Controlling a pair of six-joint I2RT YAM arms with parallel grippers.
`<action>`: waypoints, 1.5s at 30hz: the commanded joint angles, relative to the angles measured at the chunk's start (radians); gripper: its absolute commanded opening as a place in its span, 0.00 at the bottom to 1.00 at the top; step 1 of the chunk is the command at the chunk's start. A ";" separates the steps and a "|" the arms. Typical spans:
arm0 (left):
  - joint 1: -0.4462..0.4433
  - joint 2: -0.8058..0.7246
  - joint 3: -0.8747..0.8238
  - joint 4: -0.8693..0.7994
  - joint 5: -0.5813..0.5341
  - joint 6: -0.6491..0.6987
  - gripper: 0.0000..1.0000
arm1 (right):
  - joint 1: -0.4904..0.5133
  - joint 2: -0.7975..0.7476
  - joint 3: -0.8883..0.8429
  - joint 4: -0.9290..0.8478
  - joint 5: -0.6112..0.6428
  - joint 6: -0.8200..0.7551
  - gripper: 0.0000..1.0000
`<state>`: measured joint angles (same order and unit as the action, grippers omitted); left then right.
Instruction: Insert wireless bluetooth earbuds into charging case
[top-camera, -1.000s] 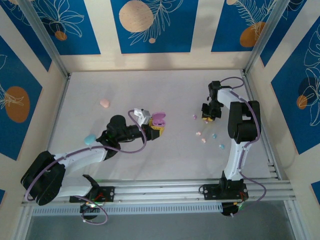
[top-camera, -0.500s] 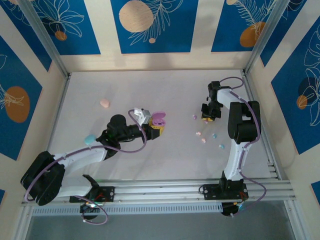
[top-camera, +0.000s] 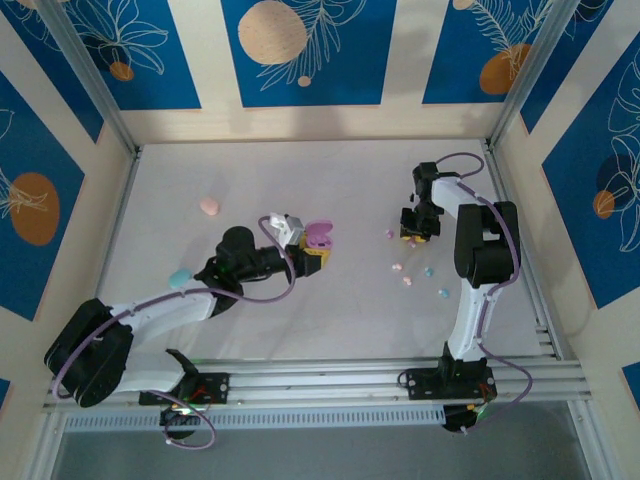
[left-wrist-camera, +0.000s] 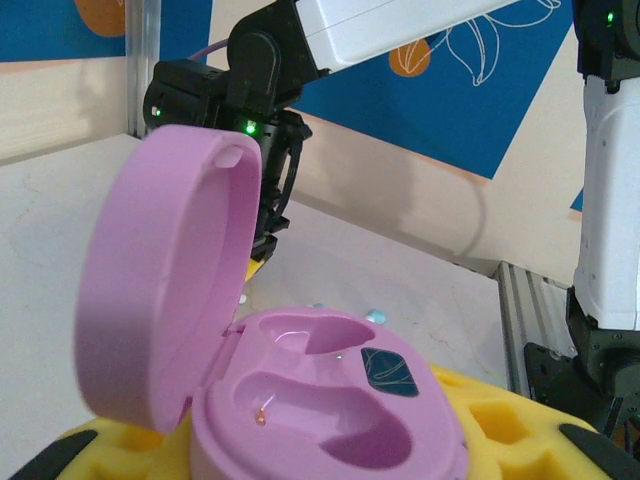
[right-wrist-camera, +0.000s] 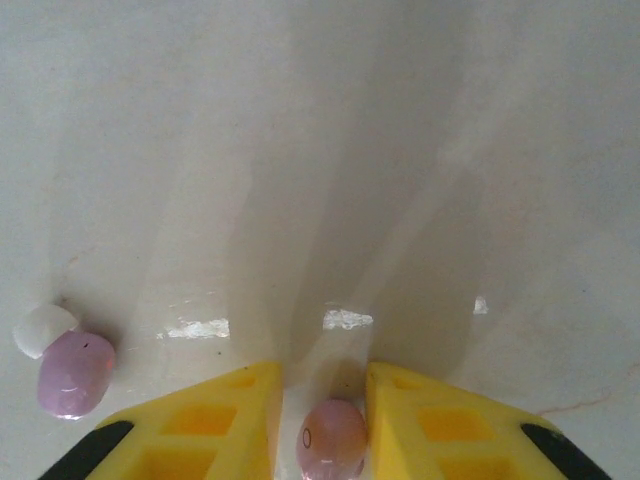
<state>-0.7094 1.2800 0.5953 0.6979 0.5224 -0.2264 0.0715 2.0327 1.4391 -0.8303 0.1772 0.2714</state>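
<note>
Left gripper (top-camera: 311, 251), just left of centre in the top view, was clenched on a lilac oval plastic charging case (top-camera: 318, 238). In the left wrist view that case sat low in frame between the yellow foam pads (left-wrist-camera: 497, 425), with its lid (left-wrist-camera: 170, 290) hinged open and standing up at left. Both moulded wells in the base (left-wrist-camera: 330, 400) looked empty.

Right gripper (top-camera: 414, 233) was at upper right of the top view, tip down at the white tabletop (top-camera: 300, 330). Right wrist view: the yellow fingers (right-wrist-camera: 200, 425) were a little apart at the bottom edge, straddling one small pinkish-purple earbud (right-wrist-camera: 333, 437). A thin gap showed on the bud's left side, so the jaws were closing, not yet pinching. The bud seemed to rest on the table.

A second purple earbud (right-wrist-camera: 75, 372) with a white tip lay at lower left of that view, apart from the fingers; in the top view it was just left of the right gripper (top-camera: 389, 233).

More loose buds lay below the right gripper in the top view: two pink earbuds (top-camera: 397, 268) and two light blue earbuds (top-camera: 428, 271), all well apart from the lilac case.

A closed pink oval case (top-camera: 209, 206) lay upper left on the table, and a closed light blue oval case (top-camera: 180, 277) sat beside the left arm.
</note>
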 joint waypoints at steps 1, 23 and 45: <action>-0.006 -0.002 0.033 0.038 0.021 0.007 0.27 | 0.020 0.037 0.000 -0.098 -0.033 -0.013 0.28; -0.007 -0.063 -0.002 0.017 -0.007 0.011 0.26 | 0.028 -0.051 -0.013 -0.093 -0.111 -0.013 0.20; -0.002 -0.059 -0.020 0.018 -0.052 0.052 0.27 | -0.025 -0.465 -0.394 0.576 -1.328 0.633 0.20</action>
<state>-0.7094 1.2369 0.5819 0.6941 0.4774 -0.1997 0.0353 1.5875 1.0508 -0.3565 -0.9874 0.7769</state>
